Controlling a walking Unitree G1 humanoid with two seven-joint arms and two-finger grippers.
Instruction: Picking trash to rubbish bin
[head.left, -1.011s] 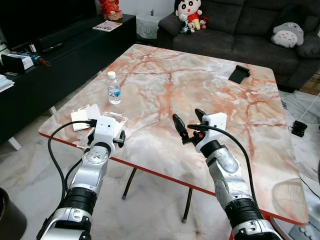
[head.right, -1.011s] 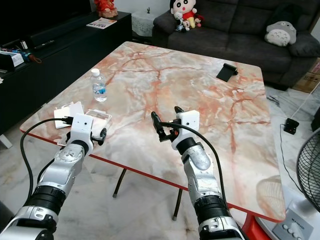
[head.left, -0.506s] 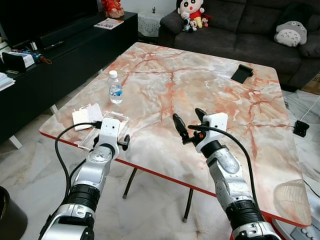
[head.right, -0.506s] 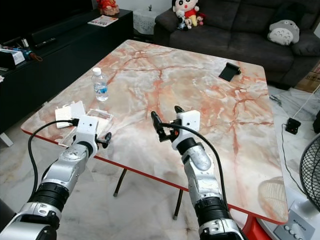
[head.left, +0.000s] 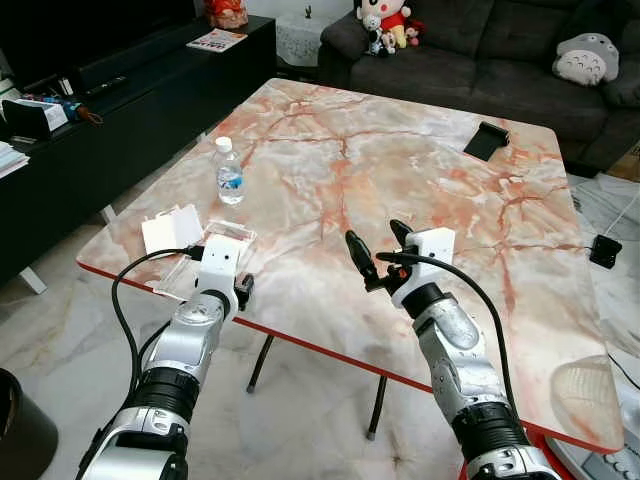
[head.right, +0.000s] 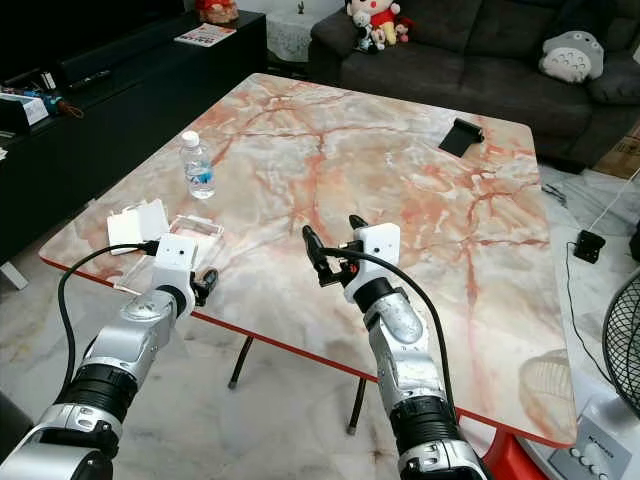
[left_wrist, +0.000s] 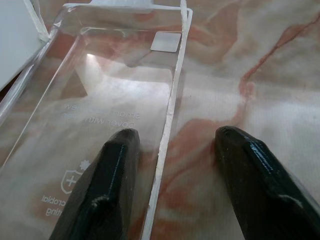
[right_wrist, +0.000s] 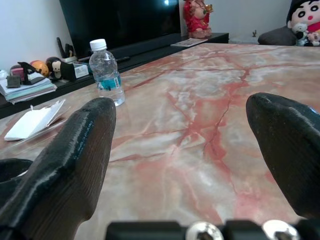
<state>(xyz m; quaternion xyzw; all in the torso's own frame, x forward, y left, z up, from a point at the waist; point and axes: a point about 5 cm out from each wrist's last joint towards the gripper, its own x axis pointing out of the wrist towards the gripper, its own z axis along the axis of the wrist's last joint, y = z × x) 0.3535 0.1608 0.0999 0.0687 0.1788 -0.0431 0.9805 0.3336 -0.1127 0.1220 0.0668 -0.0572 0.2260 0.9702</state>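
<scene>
Right, left gripper (left_wrist: 170, 185) spread, straddling the clear plastic case's (left_wrist: 107, 107) edge to pinch it; right gripper (head.left: 375, 250) hovers unclenched, spare

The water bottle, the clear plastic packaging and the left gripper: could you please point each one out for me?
water bottle (head.left: 229, 178), left eye view, on its labelled body.
clear plastic packaging (left_wrist: 115, 105), left wrist view, on its flat transparent face.
left gripper (left_wrist: 172, 187), left wrist view, midway between its two black fingertips.

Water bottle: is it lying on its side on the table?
No, the water bottle stands upright, white cap on top, on the marble table.
</scene>
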